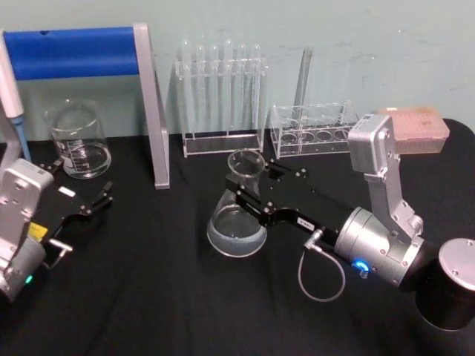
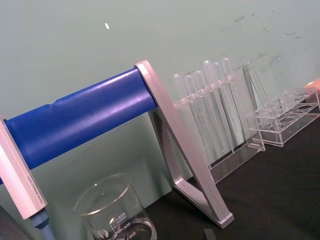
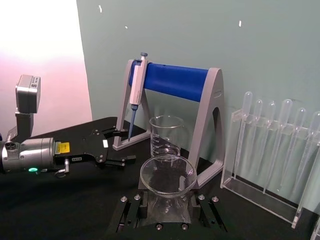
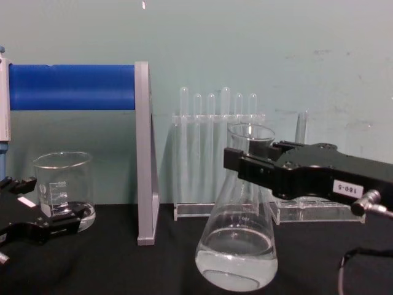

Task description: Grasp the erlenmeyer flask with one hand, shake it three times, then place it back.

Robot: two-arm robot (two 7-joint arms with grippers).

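The erlenmeyer flask (image 1: pixel 237 222) is clear glass with a little clear liquid in its wide base, and it is held up over the middle of the black table. It shows from the side in the chest view (image 4: pixel 238 246) and from above in the right wrist view (image 3: pixel 167 176). My right gripper (image 1: pixel 249 190) reaches in from the right and is shut on the flask's neck just under the lip (image 4: pixel 245 165). The base hangs clear of the cloth, slightly tilted. My left gripper (image 1: pixel 78 187) stays open at the far left, near a beaker.
A glass beaker (image 1: pixel 78 141) stands back left under a blue-barred pipette stand (image 1: pixel 152 111). A rack of test tubes (image 1: pixel 221 96) and a lower clear rack (image 1: pixel 312 130) line the back wall. An orange tip box (image 1: pixel 415 130) sits back right.
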